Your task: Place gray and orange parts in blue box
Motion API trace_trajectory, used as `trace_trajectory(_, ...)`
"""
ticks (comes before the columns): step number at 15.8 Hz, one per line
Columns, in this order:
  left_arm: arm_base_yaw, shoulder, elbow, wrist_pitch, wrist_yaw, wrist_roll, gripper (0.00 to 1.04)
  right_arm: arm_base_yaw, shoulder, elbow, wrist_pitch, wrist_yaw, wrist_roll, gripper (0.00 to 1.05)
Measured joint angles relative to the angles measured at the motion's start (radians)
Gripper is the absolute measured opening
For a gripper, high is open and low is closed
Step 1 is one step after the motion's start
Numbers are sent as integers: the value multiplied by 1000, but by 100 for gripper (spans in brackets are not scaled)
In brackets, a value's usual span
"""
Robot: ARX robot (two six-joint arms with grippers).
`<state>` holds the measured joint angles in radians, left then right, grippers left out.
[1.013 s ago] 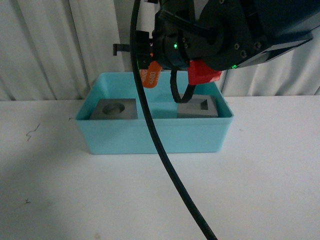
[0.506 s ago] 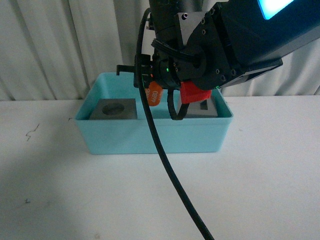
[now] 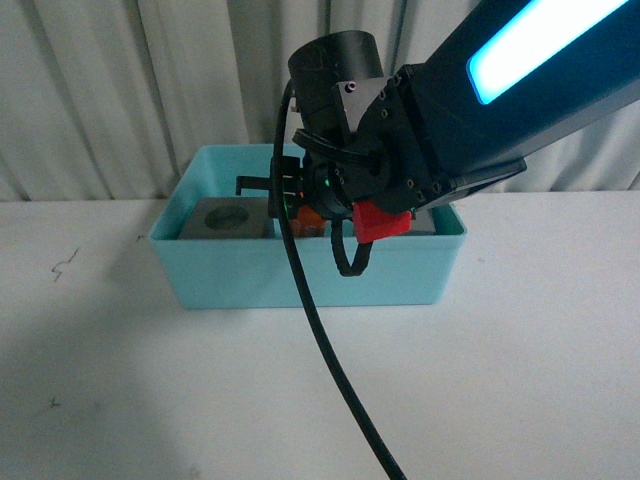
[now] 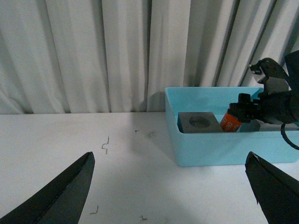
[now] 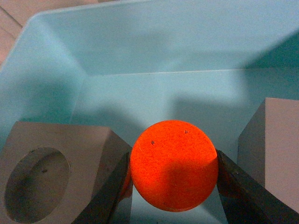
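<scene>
The blue box point(image 3: 300, 275) stands on the white table, at the back centre in the front view. Inside it, the gray cube with a round recess point(image 3: 228, 218) lies at the left, and another gray cube point(image 5: 275, 144) lies at the right. My right gripper point(image 5: 174, 175) reaches down into the box between the two cubes, shut on the orange cylinder point(image 5: 174, 171). That cylinder point(image 4: 230, 122) also shows just above the box rim in the left wrist view. My left gripper point(image 4: 173, 186) hovers open over the table, well short of the box point(image 4: 219, 144).
White curtains point(image 3: 120, 90) hang behind the table. The right arm's black cable point(image 3: 320, 340) trails forward across the box front and the table. Small dark marks point(image 3: 65, 265) dot the tabletop at the left.
The right arm has come down, lowering the orange cylinder from above the box rim to between the two gray cubes inside the box.
</scene>
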<state>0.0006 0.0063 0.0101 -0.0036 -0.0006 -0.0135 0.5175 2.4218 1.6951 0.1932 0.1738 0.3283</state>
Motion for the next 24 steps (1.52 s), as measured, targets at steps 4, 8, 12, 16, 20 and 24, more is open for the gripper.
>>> trace_trajectory(4,0,0,0,0,0,0,98,6,3,19,-34,-7,-6,46)
trace_trajectory(8,0,0,0,0,0,0,98,6,14,21,-37,-15,-11,88)
trace_trajectory(12,0,0,0,0,0,0,98,6,7,3,-2,-24,-12,98)
trace_trajectory(16,0,0,0,0,0,0,98,-5,-132,-93,95,-20,-70,98)
trace_trajectory(20,0,0,0,0,0,0,98,-91,-601,-514,226,13,-140,98)
trace_trajectory(24,0,0,0,0,0,0,98,-52,-1231,-1115,-92,190,-4,98)
